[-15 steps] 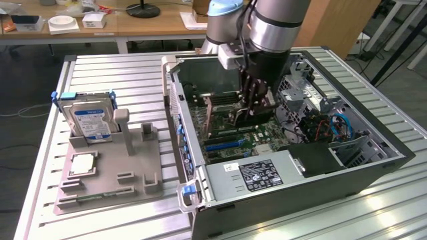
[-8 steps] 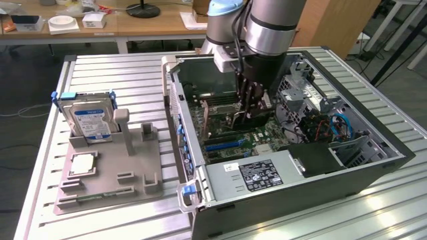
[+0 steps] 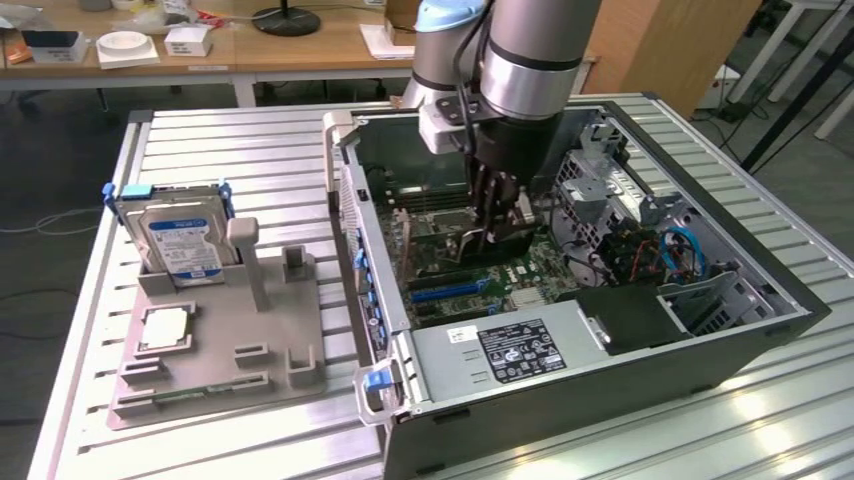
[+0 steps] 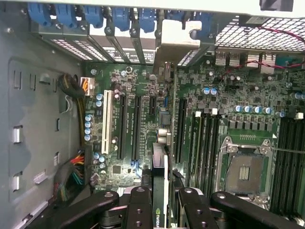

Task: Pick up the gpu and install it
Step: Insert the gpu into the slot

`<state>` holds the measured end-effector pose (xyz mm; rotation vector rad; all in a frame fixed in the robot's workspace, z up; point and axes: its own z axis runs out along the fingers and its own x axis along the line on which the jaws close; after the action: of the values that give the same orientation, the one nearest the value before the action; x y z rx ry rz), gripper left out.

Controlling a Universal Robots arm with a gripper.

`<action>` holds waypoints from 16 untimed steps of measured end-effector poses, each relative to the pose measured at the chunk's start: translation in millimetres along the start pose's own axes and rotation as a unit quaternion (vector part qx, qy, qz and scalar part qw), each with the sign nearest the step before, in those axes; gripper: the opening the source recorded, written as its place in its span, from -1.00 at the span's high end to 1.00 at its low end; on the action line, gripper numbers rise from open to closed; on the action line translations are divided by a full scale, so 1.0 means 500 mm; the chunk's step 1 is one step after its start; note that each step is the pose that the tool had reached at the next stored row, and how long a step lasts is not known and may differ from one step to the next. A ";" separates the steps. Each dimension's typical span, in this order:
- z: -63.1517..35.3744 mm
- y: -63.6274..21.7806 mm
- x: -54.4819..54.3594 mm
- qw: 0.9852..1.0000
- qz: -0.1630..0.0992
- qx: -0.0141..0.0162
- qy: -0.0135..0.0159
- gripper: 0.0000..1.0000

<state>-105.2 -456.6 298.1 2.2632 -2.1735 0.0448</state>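
Note:
My gripper (image 3: 499, 228) reaches down into the open computer case (image 3: 747, 345), just over the motherboard (image 3: 527, 275). It is shut on the gpu (image 3: 461, 243), a thin dark card held on edge. In the wrist view the black fingers (image 4: 139, 210) clamp the gpu (image 4: 160, 162) from both sides, and my gripper (image 4: 160, 207) holds it above the long black expansion slots (image 4: 136, 126). The card's silver bracket (image 4: 174, 43) points at the rear slot openings with blue latches (image 4: 109, 16). Whether the card's edge touches a slot is hidden.
A grey fixture (image 3: 220, 340) on the exterior view's left holds a silver hard drive (image 3: 184, 245), a chip (image 3: 163, 328) and a green memory stick (image 3: 200, 395). Inside the case are the power supply (image 3: 514, 350), a drive cage (image 3: 601, 175) and cables (image 3: 681, 250).

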 end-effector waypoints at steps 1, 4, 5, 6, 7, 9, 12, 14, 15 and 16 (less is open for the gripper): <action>0.002 0.002 0.000 1.000 0.001 0.001 0.000 0.47; 0.007 0.006 -0.002 1.000 0.003 0.002 0.000 0.47; 0.009 0.007 -0.002 1.000 0.004 0.003 0.000 0.47; 0.010 0.008 -0.002 1.000 0.005 0.003 0.000 0.47; 0.012 0.009 -0.002 1.000 0.006 0.004 0.000 0.47; 0.014 0.010 -0.002 1.000 0.007 0.004 0.000 0.47; 0.015 0.010 -0.002 1.000 0.009 0.004 0.001 0.47; 0.017 0.011 -0.003 1.000 0.011 0.004 0.000 0.47; 0.018 0.012 -0.003 1.000 0.013 0.004 0.001 0.47; 0.019 0.013 -0.003 1.000 0.014 0.005 0.001 0.47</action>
<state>-111.3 -455.5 288.5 2.2376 -2.2082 0.0562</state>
